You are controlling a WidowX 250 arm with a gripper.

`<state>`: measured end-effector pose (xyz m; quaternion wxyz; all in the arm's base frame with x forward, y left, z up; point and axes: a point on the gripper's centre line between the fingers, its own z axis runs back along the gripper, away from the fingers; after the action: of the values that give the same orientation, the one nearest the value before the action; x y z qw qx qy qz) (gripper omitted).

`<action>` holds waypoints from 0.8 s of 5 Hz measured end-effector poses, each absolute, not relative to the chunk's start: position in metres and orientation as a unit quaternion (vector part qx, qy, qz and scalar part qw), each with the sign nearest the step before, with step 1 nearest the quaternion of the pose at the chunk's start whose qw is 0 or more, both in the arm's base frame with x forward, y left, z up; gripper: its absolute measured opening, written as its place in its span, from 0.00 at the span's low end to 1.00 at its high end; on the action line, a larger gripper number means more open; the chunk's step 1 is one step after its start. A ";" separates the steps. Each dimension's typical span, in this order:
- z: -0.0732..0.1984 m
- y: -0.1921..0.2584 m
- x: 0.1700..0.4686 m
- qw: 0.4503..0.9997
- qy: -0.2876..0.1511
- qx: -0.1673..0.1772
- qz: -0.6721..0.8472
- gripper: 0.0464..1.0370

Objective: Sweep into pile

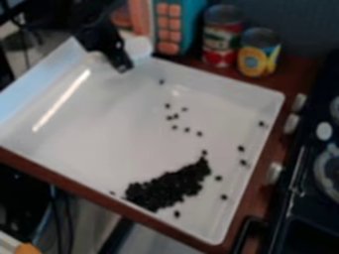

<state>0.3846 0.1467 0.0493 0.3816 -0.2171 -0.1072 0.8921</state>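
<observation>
The black gripper (121, 63) hangs over the back left part of the white tray (99, 119), far from the dark pieces. Whether it is open or shut cannot be made out. A dense, elongated pile of small dark pieces (169, 187) lies toward the tray's front edge, slanting up to the right. Several loose pieces (175, 116) are scattered behind the pile, around the middle of the tray. Others (241, 149) lie along the right side, and a loose piece (177, 214) rests in front of the pile.
Behind the tray stand a red-labelled can (220, 42), a yellow-labelled can (259, 53) and a teal box (177, 27). On the right is a dark stove (308, 198) with pale knobs (274, 172). The tray's raised walls surround the pieces.
</observation>
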 end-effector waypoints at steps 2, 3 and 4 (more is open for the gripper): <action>0.038 0.147 0.392 0.469 -0.113 -0.198 0.854 0.71; 0.033 0.142 0.396 0.469 -0.117 -0.203 0.852 0.71; 0.028 0.132 0.396 0.463 -0.118 -0.211 0.853 0.71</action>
<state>0.3963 0.1320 0.0275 0.4627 -0.2105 -0.1175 0.8531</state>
